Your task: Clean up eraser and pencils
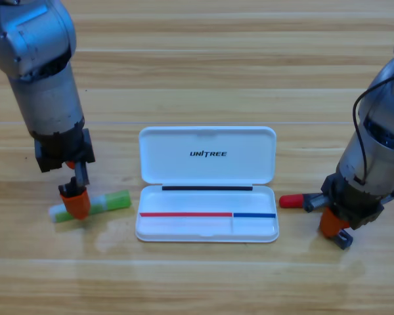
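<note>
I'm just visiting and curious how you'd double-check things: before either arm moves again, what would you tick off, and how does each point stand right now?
1. White case open, lid back: ok.
2. Left pincer over the green stick: ok; firm hold: cannot tell.
3. Right pincer beside the red marker, which pokes out to its left: ok; whether it is held: cannot tell.
4. Case tray free to receive pens: ok, nothing loose lies inside.
5. Eraser located: cannot tell, it is not visible anywhere.
6. Arms apart, one on each side of the case: ok.
</note>
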